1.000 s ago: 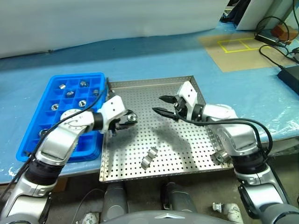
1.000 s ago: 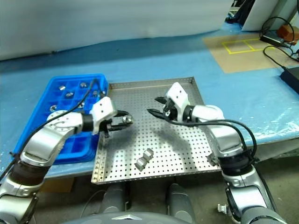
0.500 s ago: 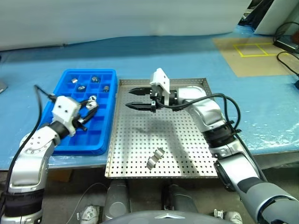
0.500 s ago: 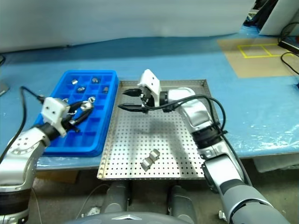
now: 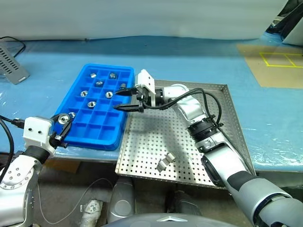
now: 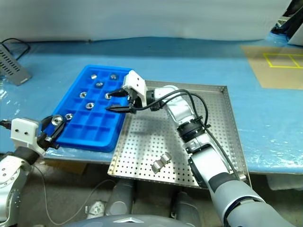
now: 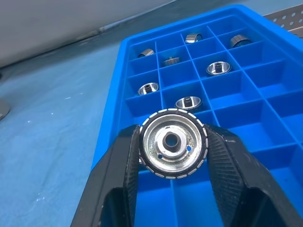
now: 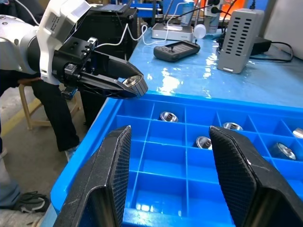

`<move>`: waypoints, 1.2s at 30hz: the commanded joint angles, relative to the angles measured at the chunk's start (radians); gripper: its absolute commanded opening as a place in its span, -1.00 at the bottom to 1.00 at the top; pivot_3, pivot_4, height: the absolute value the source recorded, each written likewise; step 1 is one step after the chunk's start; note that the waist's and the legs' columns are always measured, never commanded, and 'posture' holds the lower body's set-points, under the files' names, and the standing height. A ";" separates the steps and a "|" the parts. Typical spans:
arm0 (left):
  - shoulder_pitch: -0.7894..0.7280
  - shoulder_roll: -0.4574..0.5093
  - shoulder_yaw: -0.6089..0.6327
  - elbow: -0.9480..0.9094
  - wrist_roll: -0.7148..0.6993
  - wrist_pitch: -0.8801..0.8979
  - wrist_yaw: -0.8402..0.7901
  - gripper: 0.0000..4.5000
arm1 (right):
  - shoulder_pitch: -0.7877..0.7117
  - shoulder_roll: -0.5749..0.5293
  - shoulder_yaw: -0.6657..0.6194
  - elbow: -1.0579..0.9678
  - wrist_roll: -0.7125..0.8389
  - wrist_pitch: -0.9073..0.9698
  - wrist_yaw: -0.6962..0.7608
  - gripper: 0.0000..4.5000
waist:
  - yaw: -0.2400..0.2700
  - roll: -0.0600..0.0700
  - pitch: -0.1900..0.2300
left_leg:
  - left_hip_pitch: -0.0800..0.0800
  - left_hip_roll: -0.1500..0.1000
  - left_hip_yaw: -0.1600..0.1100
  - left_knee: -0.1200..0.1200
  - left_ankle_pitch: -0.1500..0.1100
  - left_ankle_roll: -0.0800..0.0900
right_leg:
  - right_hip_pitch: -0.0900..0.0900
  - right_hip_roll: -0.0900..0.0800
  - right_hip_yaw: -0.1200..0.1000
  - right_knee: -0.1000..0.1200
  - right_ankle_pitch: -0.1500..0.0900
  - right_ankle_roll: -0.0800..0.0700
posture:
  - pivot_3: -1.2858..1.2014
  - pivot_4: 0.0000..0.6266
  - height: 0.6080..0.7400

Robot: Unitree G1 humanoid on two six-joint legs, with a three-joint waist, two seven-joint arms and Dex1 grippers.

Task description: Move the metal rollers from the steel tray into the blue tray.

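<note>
Carrying one metal roller [image 7: 173, 143] pinched in the left end effector [image 5: 64, 126] at the blue tray's [image 5: 97, 137] near-left edge, the delivery step is underway. Next: centre over an empty compartment and release. Farther on, the right end effector [image 5: 124, 100] hovers spread and empty over the blue tray; two metal rollers [image 5: 165, 161] remain in the steel tray [image 5: 227, 127].

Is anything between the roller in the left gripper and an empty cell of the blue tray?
Nothing visible blocks it. The left gripper holds the roller at the blue tray's near end. The right gripper, open, hovers over the tray's other side.
</note>
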 commanded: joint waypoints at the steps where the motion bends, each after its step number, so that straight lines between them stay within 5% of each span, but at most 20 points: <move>1: 0.025 0.000 -0.005 -0.046 0.003 -0.007 0.011 -0.25 | 0.001 0.003 -0.011 -0.039 0.005 -0.012 0.010 0.21 | 0.007 0.000 0.000 | 0.000 0.000 0.000 0.000 0.000 0.000 | 0.000 0.000 0.000 0.000 0.000 0.000 | 0.42 -0.52 1.00; 13: -0.006 0.028 -0.073 0.040 0.029 0.005 0.000 -0.25 | 0.033 -0.012 -0.019 -0.076 -0.014 0.003 -0.025 0.21 | 0.006 0.000 0.000 | 0.000 0.000 0.000 0.000 0.000 0.000 | -0.001 0.000 0.001 0.000 0.000 0.001 | 0.38 -0.52 1.00; 18: -0.014 0.073 -0.106 0.032 0.036 0.039 -0.037 0.47 | 0.044 -0.021 -0.021 -0.088 -0.020 0.004 -0.046 0.21 | 0.004 0.000 0.000 | 0.000 0.000 0.000 0.000 0.001 -0.001 | -0.001 0.001 0.001 0.000 0.000 0.001 | 0.36 -0.52 1.00; 27: -0.098 0.109 -0.059 -0.128 -0.243 0.193 -0.116 0.47 | 0.096 -0.140 -0.055 -0.209 0.021 0.097 -0.004 0.21 | 0.006 0.000 0.000 | 0.000 0.000 0.000 0.001 0.001 -0.002 | 0.000 0.001 0.001 0.001 0.000 0.001 | 0.31 -0.52 1.00; 36: -0.109 0.250 -0.261 -0.171 -0.363 0.252 -0.345 0.47 | 0.364 -0.379 -0.058 -0.594 0.067 0.300 0.025 0.21 | -0.031 0.000 0.000 | 0.001 0.000 0.002 0.003 0.002 -0.004 | 0.000 0.002 0.004 0.001 0.003 0.005 | 0.18 -0.52 1.00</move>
